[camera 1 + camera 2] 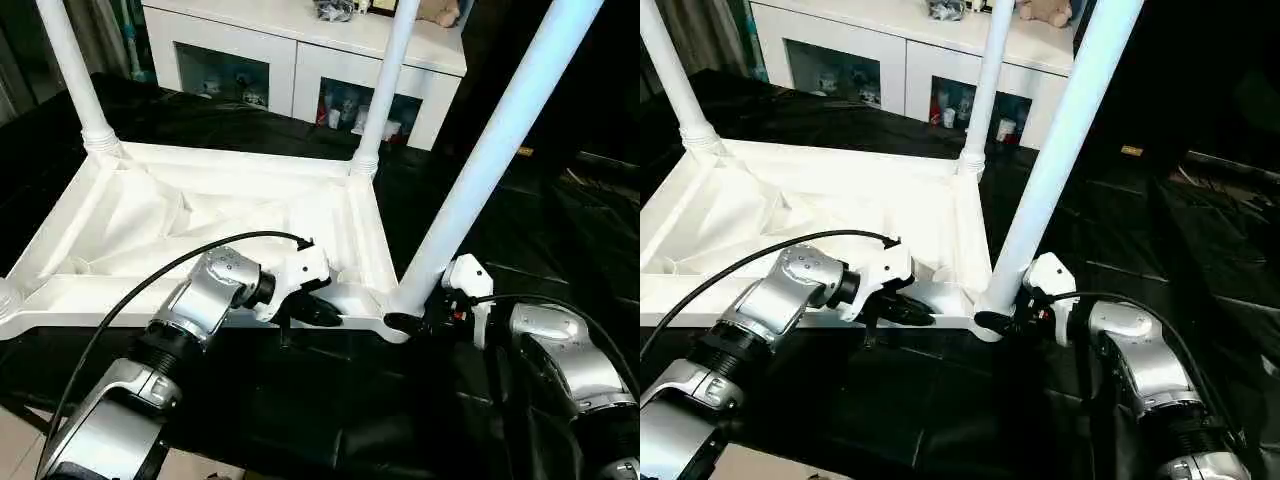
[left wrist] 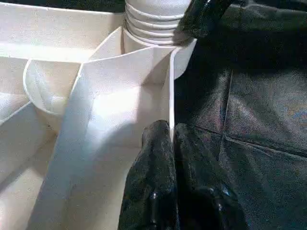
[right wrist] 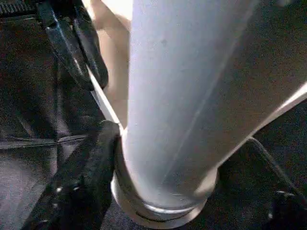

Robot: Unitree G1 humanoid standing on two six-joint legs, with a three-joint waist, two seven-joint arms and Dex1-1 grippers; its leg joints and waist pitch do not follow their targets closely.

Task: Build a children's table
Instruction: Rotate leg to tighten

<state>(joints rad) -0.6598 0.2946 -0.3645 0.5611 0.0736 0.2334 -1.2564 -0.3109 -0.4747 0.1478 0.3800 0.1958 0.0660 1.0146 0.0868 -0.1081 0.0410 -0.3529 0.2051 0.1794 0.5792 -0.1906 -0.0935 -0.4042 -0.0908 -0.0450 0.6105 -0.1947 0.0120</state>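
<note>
You have smooth, slightly glossy white plastic in the tabletop point(image 1: 200, 215) whose thin rim sits between the left gripper point(image 2: 171, 143) fingers, and in the leg point(image 3: 192, 96) between the right gripper point(image 1: 425, 322) jaws. Beneath lies black, creased, leather-like sheeting point(image 2: 259, 120); both forearms point(image 1: 215, 290) look brushed metal.

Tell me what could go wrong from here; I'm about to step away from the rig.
The near leg leans in its corner socket; it may bind or cross-thread. The right tool straddles the leg's base; one finger could slip. The left tool pinches just the thin tabletop rim, so the tabletop could shift.
</note>
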